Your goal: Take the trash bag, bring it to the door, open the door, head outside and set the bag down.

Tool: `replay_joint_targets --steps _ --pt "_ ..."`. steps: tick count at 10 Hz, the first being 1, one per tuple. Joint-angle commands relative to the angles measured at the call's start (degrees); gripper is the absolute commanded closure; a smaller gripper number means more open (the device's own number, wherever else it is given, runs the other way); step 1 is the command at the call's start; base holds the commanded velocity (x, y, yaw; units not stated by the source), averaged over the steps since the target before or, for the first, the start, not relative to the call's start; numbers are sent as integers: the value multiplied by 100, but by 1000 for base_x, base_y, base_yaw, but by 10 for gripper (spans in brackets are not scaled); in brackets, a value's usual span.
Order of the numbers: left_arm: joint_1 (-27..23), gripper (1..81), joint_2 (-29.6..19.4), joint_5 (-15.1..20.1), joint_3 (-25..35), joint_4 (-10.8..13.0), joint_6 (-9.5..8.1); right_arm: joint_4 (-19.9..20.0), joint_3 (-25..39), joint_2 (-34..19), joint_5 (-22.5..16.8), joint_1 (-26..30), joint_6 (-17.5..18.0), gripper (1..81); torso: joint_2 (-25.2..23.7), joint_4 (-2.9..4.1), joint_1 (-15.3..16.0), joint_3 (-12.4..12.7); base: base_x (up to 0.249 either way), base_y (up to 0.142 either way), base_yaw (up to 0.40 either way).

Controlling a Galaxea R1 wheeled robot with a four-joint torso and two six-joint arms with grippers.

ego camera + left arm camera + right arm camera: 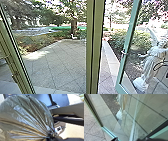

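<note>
1. The trash bag (28,117) shows in the left wrist view, part cut off; the left gripper (51,137) is clamped on its gathered neck, its tips hard to make out.
2. Near the bag, a white label (58,129) carries dark marks, too blurred to read.
3. The right gripper (131,139) has its tips apart, only their dark ends showing.
4. In the head view, green door frames (95,47) hide a centre strip of paving (62,65).
5. A white statue (150,62) stands at right, behind glass.
</note>
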Motion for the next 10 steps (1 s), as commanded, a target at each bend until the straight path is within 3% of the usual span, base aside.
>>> replay_joint_targets --steps 1,3,5,7,10 --pt "-141 811 7 411 52 -33 46 1171 249 -348 -365 146 -944 10 0 0 0 0 0 0 0" --pt "-151 811 42 411 34 -6 55 1649 478 -375 -364 -584 -1404 10 0 0 0 0 0 0 0" --pt "-168 811 16 411 25 11 55 2607 883 -428 -267 -1331 -2028 10 0 0 0 0 0 0 0" --pt "-186 811 -2 411 25 20 64 3160 1250 -384 -276 -1902 -2668 10 0 0 0 0 0 0 0" --pt "-238 811 -19 394 52 38 73 3554 2066 -470 -285 -2772 -2749 10 -2 0 0 0 0 0 0"
